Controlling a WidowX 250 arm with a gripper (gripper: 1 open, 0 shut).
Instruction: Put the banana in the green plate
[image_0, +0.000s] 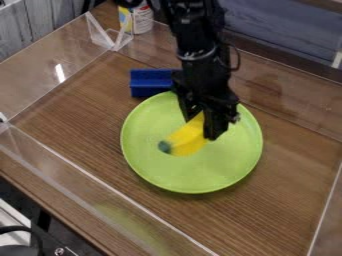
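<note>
Camera view looks down on a wooden table (80, 120) ringed by clear plastic walls. On it rests a large round lime-green plastic plate (221, 165). A black robot gripper (211, 127) reaches down over the plate, its fingers clamped on the upper end of a small yellow toy banana (186, 136) with dark green tips. That banana slants down to the left above the plate's middle; whether its lower tip touches the plate is unclear. A blue rectangular block (151, 80) lies just beyond the plate's far-left rim.
</note>
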